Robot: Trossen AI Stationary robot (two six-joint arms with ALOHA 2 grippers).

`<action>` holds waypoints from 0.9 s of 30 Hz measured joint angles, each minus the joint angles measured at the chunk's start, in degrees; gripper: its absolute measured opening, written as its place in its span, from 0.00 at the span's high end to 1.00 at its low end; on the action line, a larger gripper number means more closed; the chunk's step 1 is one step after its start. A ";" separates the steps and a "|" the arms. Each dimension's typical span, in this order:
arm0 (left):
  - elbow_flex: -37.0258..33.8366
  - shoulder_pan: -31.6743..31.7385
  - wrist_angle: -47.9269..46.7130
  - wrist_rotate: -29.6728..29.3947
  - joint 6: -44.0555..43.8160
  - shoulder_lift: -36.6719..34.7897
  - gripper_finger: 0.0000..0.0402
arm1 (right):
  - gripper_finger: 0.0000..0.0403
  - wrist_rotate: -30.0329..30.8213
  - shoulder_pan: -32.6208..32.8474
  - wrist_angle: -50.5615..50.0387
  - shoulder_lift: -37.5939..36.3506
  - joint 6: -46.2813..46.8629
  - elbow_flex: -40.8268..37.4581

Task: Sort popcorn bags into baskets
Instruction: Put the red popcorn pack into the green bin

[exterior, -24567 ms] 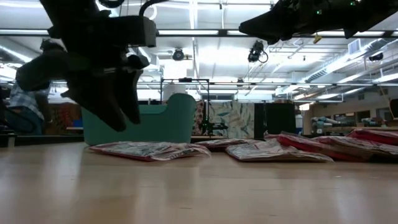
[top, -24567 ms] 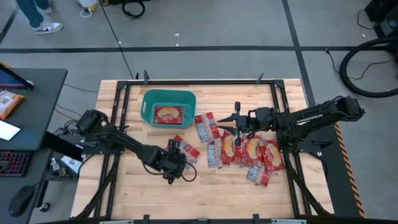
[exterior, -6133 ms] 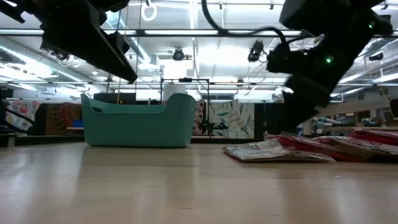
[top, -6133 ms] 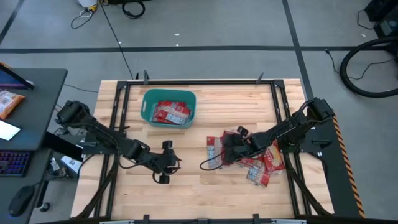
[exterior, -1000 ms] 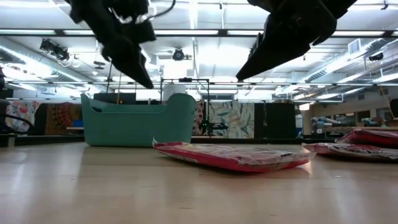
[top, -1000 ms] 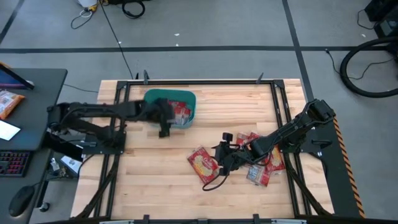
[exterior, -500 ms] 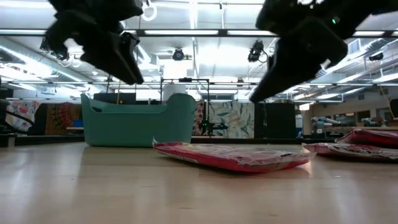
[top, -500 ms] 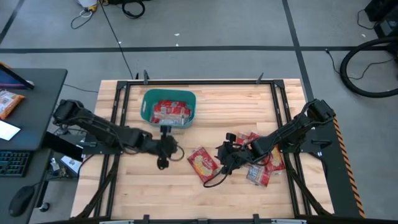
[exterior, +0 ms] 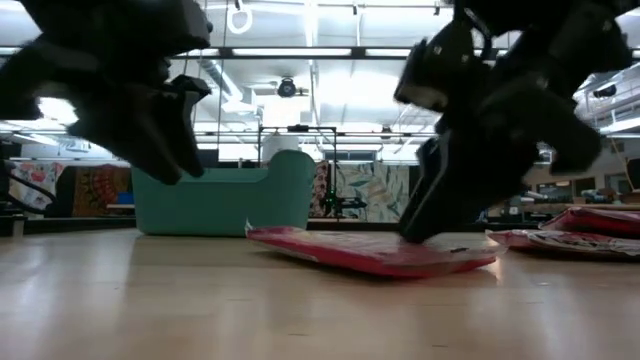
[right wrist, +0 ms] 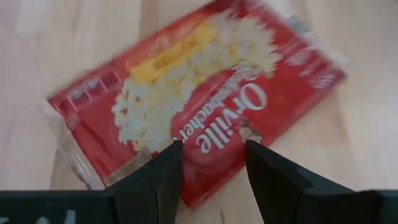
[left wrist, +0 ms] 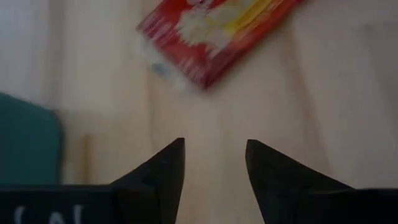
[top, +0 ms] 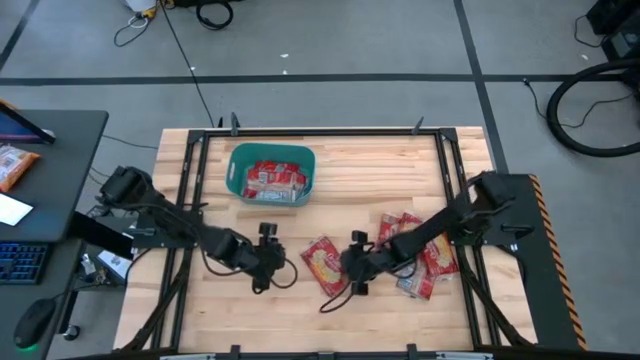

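Note:
A lone red popcorn bag [top: 325,262] lies flat on the wooden table, also seen in the low view [exterior: 370,250] and both wrist views [left wrist: 211,31] [right wrist: 199,93]. My right gripper [top: 347,266] [right wrist: 210,152] is open and low over the bag's right end [exterior: 430,225]. My left gripper [top: 277,258] [left wrist: 213,155] is open, hanging above the table just left of the bag [exterior: 165,150]. The teal basket [top: 232,172] [exterior: 220,200] stands toward the far left with several red bags inside. More bags lie piled at the right [top: 420,250]. My right gripper comes slanting down from the table's right, its open fingers [right wrist: 171,158] over the bag's top face near its right end [exterior: 445,245]. The bag lies flat on the table. I cannot tell whether the fingertips touch it.
Black frame rails run along the table's left [top: 190,200] and right [top: 455,190] sides. Bare wood lies between the basket and the lone bag and along the near edge. A desk with an orange packet [top: 15,165] stands beyond the table's left.
My left gripper has left the basket and moved toward the near edge, dropping beside the lone bag's left. My right gripper has come down from above onto the bag's right end. The bag has stayed where it was.

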 joint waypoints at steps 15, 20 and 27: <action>4.11 -2.92 -3.32 2.97 -3.95 -0.07 0.57 | 0.56 -0.16 -7.97 0.28 7.66 -17.63 13.14; 4.11 -2.92 -3.27 2.98 -3.99 0.04 0.57 | 0.56 -0.03 -8.95 -1.63 3.67 -18.92 13.39; 4.10 -4.29 2.80 2.94 -4.17 2.48 0.55 | 0.56 4.66 -5.60 -10.95 -2.88 -16.32 13.41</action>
